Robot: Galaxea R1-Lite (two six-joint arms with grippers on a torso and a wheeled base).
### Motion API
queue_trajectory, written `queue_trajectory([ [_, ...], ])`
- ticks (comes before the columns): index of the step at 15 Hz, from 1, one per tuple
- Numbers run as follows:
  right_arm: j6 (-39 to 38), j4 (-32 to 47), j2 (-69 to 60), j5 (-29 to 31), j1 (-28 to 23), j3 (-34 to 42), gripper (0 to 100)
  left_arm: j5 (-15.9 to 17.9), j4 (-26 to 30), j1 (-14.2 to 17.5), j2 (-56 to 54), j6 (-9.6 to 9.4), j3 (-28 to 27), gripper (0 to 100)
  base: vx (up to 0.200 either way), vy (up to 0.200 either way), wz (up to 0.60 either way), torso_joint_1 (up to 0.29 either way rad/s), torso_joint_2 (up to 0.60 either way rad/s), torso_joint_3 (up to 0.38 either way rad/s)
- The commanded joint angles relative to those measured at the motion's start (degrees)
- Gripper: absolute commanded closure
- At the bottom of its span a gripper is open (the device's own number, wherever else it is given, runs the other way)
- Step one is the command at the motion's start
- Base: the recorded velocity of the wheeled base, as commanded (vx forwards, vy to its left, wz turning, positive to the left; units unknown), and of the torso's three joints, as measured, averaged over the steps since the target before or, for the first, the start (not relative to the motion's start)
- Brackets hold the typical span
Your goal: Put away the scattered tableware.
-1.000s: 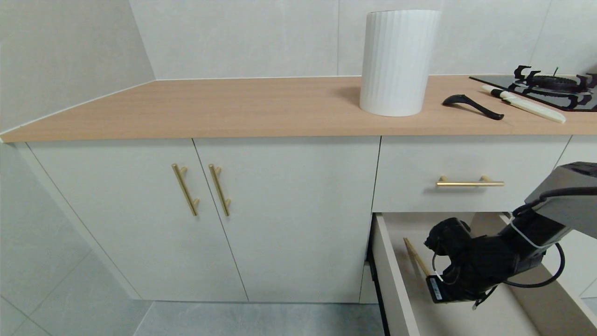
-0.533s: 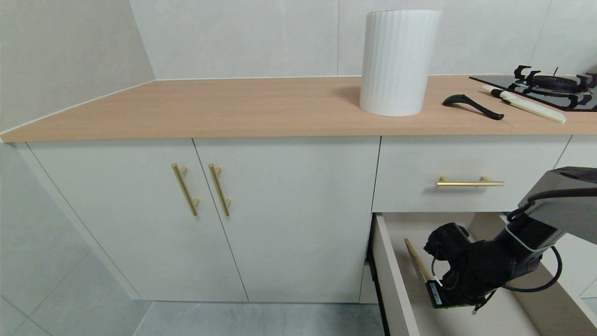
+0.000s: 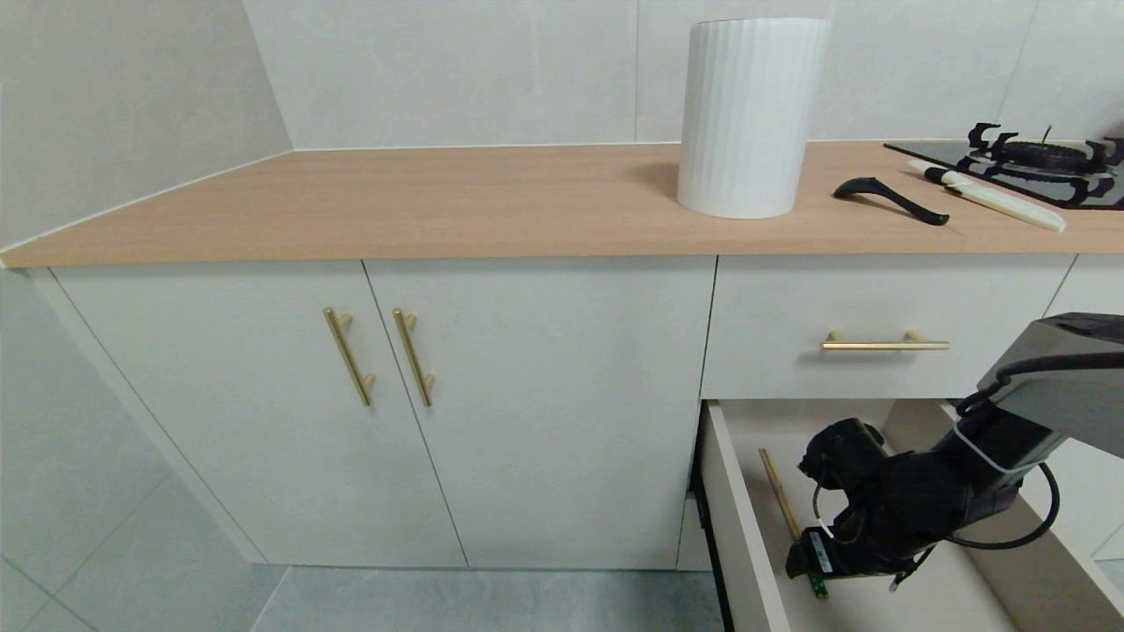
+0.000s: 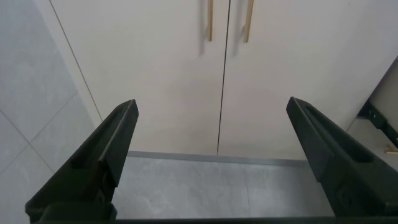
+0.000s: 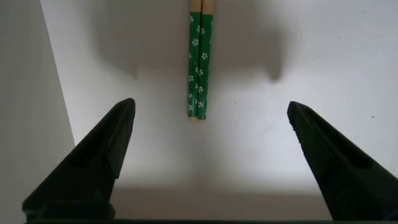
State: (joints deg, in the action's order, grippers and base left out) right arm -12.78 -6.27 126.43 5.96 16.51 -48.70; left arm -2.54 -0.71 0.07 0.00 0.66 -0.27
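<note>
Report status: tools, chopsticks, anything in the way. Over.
Both tools open: right tool above chopsticks, left tool by cabinet doors. Chopsticks flat in open drawer. On counter: spoon, knife.

On the surface (image 3: pixel 439 202) a tall jar (image 3: pixel 746 118) stands toward the right. A ladle (image 3: pixel 887 197) lies right of it, then a knife (image 3: pixel 992 197) partly on the stove (image 3: pixel 1036 162). Below, two cupboard doors (image 3: pixel 351 395) sit left of a closed drawer (image 3: pixel 878 303). Under that, an open drawer (image 3: pixel 738 527) holds chopsticks (image 3: pixel 780 505) near its left wall, with the right pincer (image 5: pixel 211 118) over them.

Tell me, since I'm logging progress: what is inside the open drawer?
Green-ended chopsticks lie on the drawer floor, under the open right gripper. Its arm hides part of the floor, so more could lie there.
</note>
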Motion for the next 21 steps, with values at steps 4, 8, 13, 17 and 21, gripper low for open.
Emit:
queue_trajectory([
  [4,1.3,0.0,-11.1,2.4,0.8,3.8,0,0.0,-0.1,0.0,0.0,0.04,0.0,0,0.0,0.0,0.0,0.0,0.0,0.0],
  [8,4.3,0.2,-22.4,2.6,0.8,6.6,0,0.0,0.0,0.0,0.0,0.04,0.0,0,0.0,0.0,0.0,0.001,-0.04,-0.046],
  [13,7.5,1.3,-38.9,2.2,0.8,7.9,0,0.0,0.0,0.0,0.0,0.04,0.0,0,0.0,0.0,0.0,0.043,-0.34,-0.321],
  [17,10.2,3.0,-44.9,2.3,0.8,7.7,0,0.0,0.0,0.0,0.0,0.04,0.0,0,0.0,0.0,0.0,0.116,-0.49,-0.341],
  [21,11.1,2.9,-45.3,2.1,0.8,7.1,0,0.0,0.0,0.0,0.0,0.04,0.0,0,0.0,0.0,0.0,0.145,-0.47,-0.317],
])
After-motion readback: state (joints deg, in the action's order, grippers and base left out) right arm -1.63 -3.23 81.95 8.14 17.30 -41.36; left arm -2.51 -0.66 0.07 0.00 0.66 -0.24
